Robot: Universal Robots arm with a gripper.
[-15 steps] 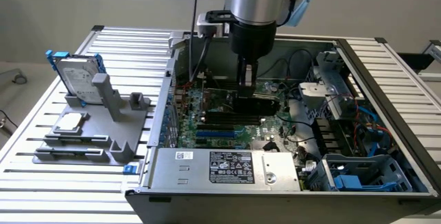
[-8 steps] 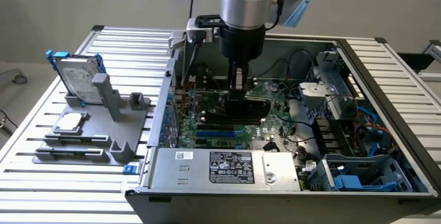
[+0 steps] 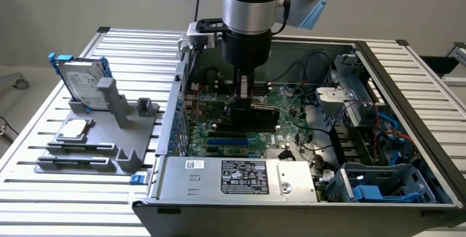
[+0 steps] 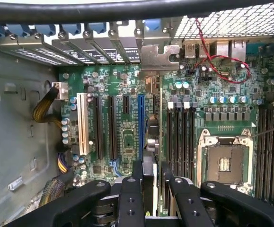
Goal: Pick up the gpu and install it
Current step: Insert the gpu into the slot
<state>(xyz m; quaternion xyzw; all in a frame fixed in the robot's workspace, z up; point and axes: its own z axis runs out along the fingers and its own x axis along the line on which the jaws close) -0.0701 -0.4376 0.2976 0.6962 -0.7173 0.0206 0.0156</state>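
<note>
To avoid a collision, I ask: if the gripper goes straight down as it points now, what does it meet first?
The gpu held in the gripper would probably touch the motherboard first, near the blue slot; the exact spot is unclear.

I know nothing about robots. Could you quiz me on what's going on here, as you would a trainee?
1. True or false: the gripper holds the gpu inside the open computer case.
2. Where is the silver hard drive? A) in the case B) upright on the grey stand outside the case C) in the gripper
3. Fill in: the gpu is over the green ____.
Key: 1 true; 2 B; 3 motherboard.
</note>
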